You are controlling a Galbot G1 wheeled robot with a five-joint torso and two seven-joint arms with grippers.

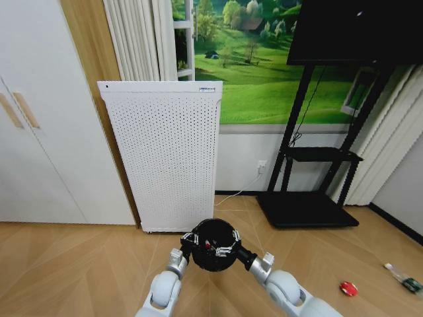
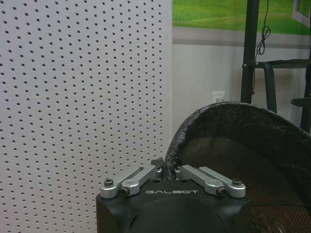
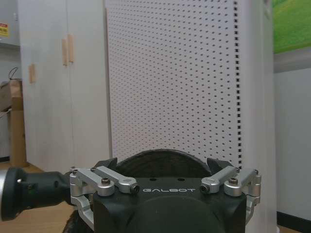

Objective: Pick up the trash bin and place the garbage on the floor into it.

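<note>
Two grippers are seen at the trash bin [image 1: 213, 244], which is held up in front of the robot, above the wooden floor [image 1: 79, 264] and just before the white perforated appliance [image 1: 165, 158]. The left gripper [image 1: 188, 243] is set at the bin's left rim; in the left wrist view its fingers [image 2: 160, 164] are drawn together, pinching the bin's rim [image 2: 214, 109] between them. The right gripper [image 1: 232, 249] is placed at the bin's right side; in the right wrist view its fingers [image 3: 216, 164] are spread wide apart, with the bin's rounded wall [image 3: 160, 162] lying between them, and contact cannot be told. A red-and-white scrap [image 1: 209, 246] is seen inside the bin. On the floor well to the robot's right, a red scrap [image 1: 348, 288] is lying, and farther right, near the picture's edge, a small clear bottle with a green label [image 1: 404, 281] is lying on its side. A black TV stand [image 1: 310, 198] is standing behind them by the wall.
</note>
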